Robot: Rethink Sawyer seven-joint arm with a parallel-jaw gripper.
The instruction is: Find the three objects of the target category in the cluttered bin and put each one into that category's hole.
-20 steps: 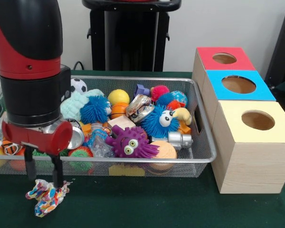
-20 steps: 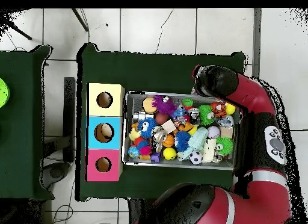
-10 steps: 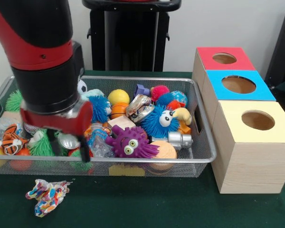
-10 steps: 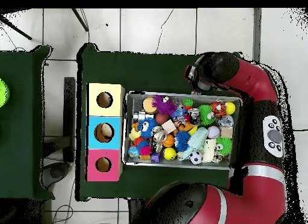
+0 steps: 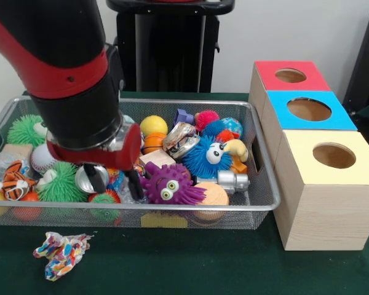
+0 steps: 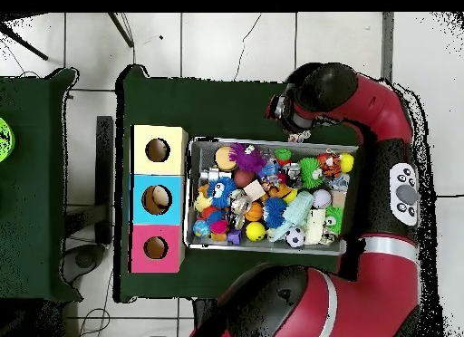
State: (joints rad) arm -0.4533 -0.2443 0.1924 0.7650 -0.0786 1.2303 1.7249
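One crumpled wrapper (image 5: pixel 61 252), white with red, blue and yellow spots, lies on the green cloth in front of the wire mesh bin (image 5: pixel 259 156), outside it at the front view's lower left. My gripper (image 5: pixel 118 182) hangs over the cloth in front of the bin, up and right of that wrapper, with its fingers apart and nothing between them. The yellow-topped box's hole (image 5: pixel 334 155) is at the far right; it also shows in the overhead view (image 6: pixel 158 150). I cannot make out any rope toy among the clutter. In the overhead view the gripper shows at the end of my arm.
The bin holds a striped plush tiger (image 5: pixel 15 186), green pom balls (image 5: pixel 60 186), a purple spiky creature (image 5: pixel 168 184), a blue spiky creature (image 5: pixel 206 157) and several balls. The blue-topped box (image 5: pixel 309 109) and red-topped box (image 5: pixel 291 75) stand behind the yellow one.
My gripper hung above the crumpled wrapper on the cloth a second ago. It has risen and moved right, still over the cloth in front of the bin, leaving the wrapper lying where it was.
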